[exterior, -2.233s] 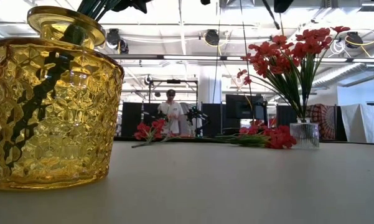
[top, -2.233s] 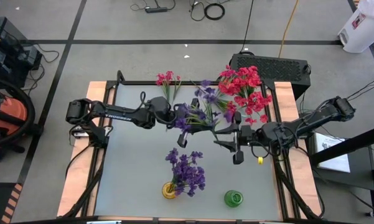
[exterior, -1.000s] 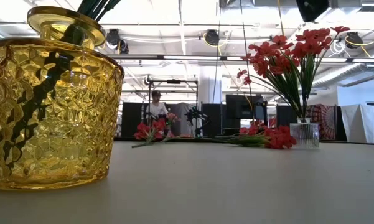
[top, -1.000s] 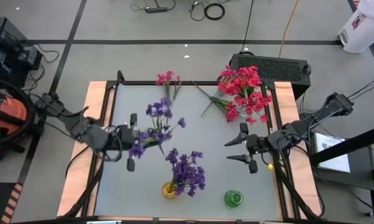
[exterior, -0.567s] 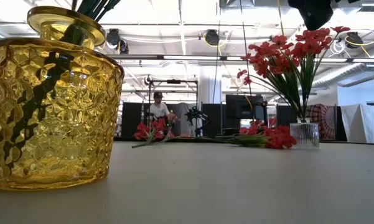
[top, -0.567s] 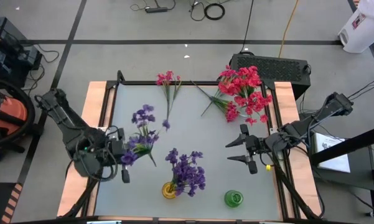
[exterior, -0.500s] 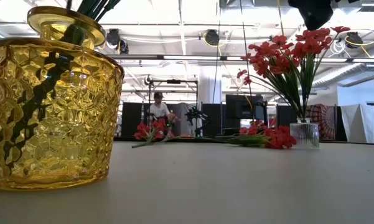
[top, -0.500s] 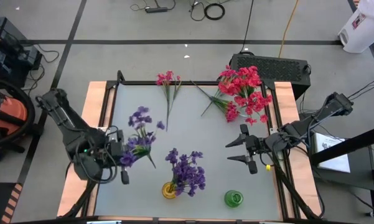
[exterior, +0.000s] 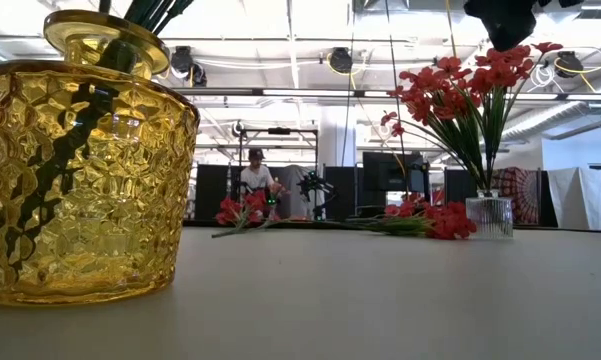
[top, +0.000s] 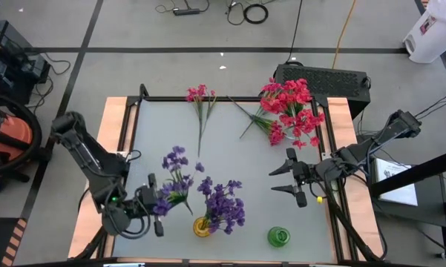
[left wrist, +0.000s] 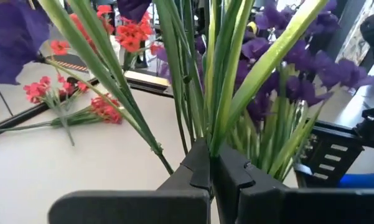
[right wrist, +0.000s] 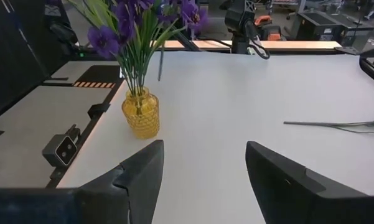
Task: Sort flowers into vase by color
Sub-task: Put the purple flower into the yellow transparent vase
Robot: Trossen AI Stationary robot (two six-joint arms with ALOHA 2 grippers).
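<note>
The left claw (top: 156, 205) is clamping together on the green stems of a purple artificial flower sprig (top: 175, 180), holding it above the grey table (top: 237, 170), just beside the yellow faceted glass vase (top: 201, 226) already holding purple blossoms (top: 223, 204). The right claw (top: 289, 176) is hovering with its fingers apart, gripping nothing, near the table's right edge. A red sprig (top: 199, 96) is lying flat at the far side, and red flowers (top: 291, 107) are standing in a clear glass vase (exterior: 491, 217).
</note>
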